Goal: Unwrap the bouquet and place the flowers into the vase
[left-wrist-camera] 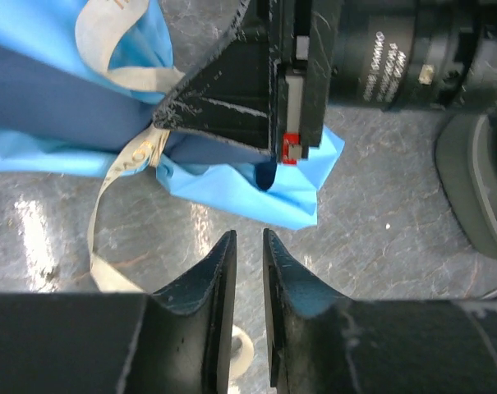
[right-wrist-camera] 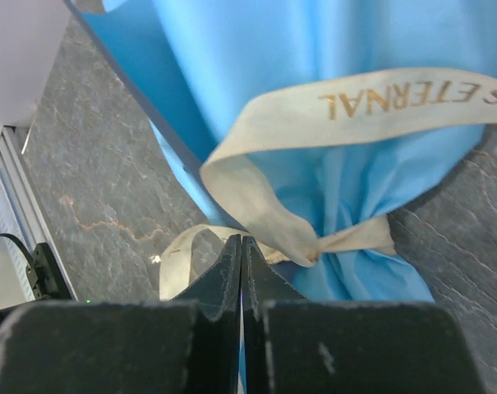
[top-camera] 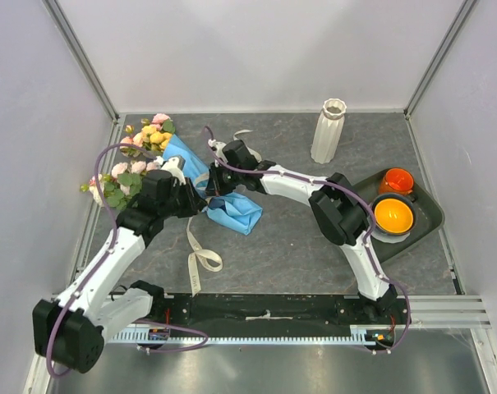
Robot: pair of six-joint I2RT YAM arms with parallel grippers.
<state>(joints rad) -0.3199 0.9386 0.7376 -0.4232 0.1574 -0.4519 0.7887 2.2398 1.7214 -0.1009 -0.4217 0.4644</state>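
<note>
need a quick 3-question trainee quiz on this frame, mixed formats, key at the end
1. True or false: the vase stands upright with no flowers in it.
2. Pick one. The ribbon on the bouquet is: A) knotted around the blue wrap; B) draped over the vase; C) fully untied and off the wrap.
3. Short answer: which is fully shut, the left claw or the right claw?

Key: 1 true. 2 A. 3 the right claw; the left one shows a narrow gap with nothing in it.
</note>
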